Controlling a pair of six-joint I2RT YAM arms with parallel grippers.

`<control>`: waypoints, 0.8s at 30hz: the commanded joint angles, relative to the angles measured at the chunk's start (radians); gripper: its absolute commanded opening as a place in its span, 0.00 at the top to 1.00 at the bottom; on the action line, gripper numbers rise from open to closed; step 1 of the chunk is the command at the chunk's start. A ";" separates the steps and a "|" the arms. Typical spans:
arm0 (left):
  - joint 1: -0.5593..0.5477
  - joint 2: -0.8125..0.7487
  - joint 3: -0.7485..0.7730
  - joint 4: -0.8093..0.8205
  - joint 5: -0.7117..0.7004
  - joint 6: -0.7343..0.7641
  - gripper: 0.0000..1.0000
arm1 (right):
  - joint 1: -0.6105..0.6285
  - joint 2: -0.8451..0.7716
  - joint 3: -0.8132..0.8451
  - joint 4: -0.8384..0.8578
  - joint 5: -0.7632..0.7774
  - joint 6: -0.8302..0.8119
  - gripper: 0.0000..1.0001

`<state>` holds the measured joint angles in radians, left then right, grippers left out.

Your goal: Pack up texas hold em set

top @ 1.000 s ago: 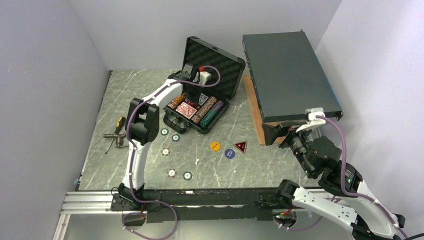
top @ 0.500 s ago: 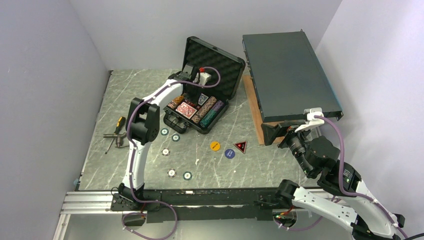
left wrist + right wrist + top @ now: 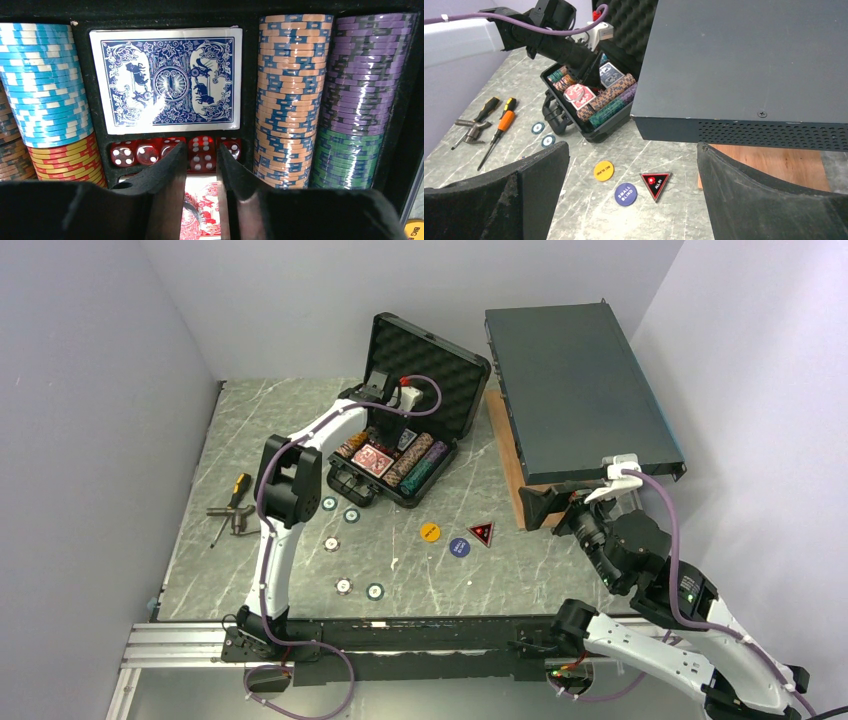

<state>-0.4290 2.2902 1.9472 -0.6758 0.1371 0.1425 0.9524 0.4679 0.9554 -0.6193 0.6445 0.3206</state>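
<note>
**Right fingers open above the triangle, left fingers down in the case**

Nearest to the arm bases, five loose chips (image 3: 343, 586) lie flat on the counter (image 3: 520, 580), spread in front of the left arm. A little farther, toward the middle, the yellow button (image 3: 603, 170), the blue button (image 3: 625, 194) and the red triangle (image 3: 655, 180) lie close together, not touching.

The right fingers (image 3: 539, 170) are spread wide and hold nothing. They hang above the counter, and this group lies ahead and below them. In the wrist view the group sits between the two fingers, with the blue button nearest to the middle line. The right arm is clearly the nearer one to these three. The triangle lies flat, with one tip toward the near edge and its flat side toward the case. It has no real long axis, so I judge that a straight descent would suit.

Farther back stands the case (image 3: 385, 495), with its lid upright and its handle side turned to the near left. The left fingers (image 3: 167, 175) are inside it, almost together, with a narrow gap and a red die in it. They are over the row of red dice (image 3: 150, 153), just before the blue card deck (image 3: 165, 80). The chip rows (image 3: 287, 95) lie on both sides.

Farthest to the right is the grey box (image 3: 575, 380).
</note>
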 commanded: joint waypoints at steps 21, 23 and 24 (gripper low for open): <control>0.013 -0.029 0.038 0.002 0.001 0.001 0.65 | 0.001 0.011 -0.009 0.048 -0.026 -0.002 0.00; 0.013 -0.030 0.022 0.015 0.001 -0.003 0.66 | 0.000 0.004 -0.010 0.046 -0.024 0.000 0.00; 0.013 -0.032 0.011 0.017 -0.004 -0.007 0.67 | 0.000 0.002 -0.012 0.045 -0.024 -0.001 0.00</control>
<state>-0.4221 2.2902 1.9491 -0.6777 0.1341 0.1406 0.9524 0.4778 0.9447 -0.6117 0.6228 0.3214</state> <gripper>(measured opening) 0.346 0.997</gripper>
